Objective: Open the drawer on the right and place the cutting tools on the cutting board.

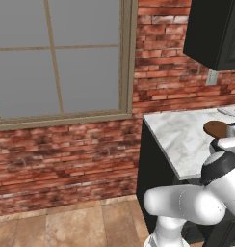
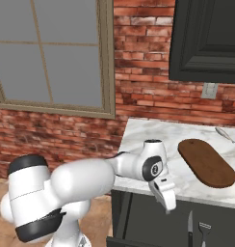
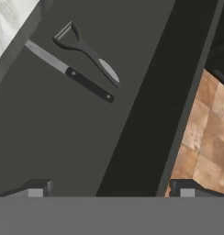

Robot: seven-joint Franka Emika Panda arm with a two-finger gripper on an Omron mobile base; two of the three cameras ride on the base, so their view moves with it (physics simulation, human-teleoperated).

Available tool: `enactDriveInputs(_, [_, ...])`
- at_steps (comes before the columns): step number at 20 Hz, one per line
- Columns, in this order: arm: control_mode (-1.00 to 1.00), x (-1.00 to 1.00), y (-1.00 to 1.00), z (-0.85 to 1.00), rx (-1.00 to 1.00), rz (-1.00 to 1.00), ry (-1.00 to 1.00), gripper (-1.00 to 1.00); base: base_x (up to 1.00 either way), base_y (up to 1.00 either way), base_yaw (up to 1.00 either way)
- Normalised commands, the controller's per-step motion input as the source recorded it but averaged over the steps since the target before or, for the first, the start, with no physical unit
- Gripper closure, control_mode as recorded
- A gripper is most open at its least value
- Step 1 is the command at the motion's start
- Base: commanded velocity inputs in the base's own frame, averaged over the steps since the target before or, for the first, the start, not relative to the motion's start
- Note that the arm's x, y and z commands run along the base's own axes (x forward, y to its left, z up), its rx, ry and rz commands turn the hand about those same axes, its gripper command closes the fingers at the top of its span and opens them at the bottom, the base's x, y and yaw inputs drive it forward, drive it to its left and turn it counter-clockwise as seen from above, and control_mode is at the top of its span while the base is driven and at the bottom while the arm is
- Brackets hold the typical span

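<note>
Hovering over the open drawer (image 3: 77,133), the hand (image 2: 166,198) holds nothing, its fingertips (image 3: 36,190) spread wide apart and well above the drawer floor. On that dark floor lie two cutting tools just beside each other: a knife (image 3: 70,72) with a black handle and silver blade, and a dark peeler (image 3: 86,53) with a grey grip. Both also show in the right base view, low in the drawer, the knife (image 2: 189,226) to the left of the peeler (image 2: 204,231). The cutting board (image 2: 206,162) rests on the marble desk (image 2: 153,132) above, with nothing on it. The drawer step looks done; picking the first tool is at hand. Next the hand should centre over the knife handle, line up across it, then descend and close.
</note>
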Motion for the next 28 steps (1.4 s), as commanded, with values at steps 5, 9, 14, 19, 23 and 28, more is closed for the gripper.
enactDriveInputs(5, [-1.0,0.02,0.16,0.12,0.0,0.04,-0.11,-1.0,0.0,0.0,0.0])
enactDriveInputs(9, [-1.0,0.1,0.2,0.1,0.0,0.03,-0.03,-1.0,0.0,0.0,0.0])
enactDriveInputs(14, [-1.0,0.17,0.18,0.12,0.0,0.03,0.0,-1.0,0.0,0.0,0.0])
enactDriveInputs(19, [-1.0,0.1,0.09,0.06,0.0,0.03,-0.01,-1.0,0.0,0.0,0.0])
enactDriveInputs(23, [-1.0,0.12,0.06,0.05,0.0,0.03,0.0,-1.0,0.0,0.0,0.0])
enactDriveInputs(28, [-1.0,0.12,0.04,0.04,0.0,0.02,0.0,-1.0,0.0,0.0,0.0])
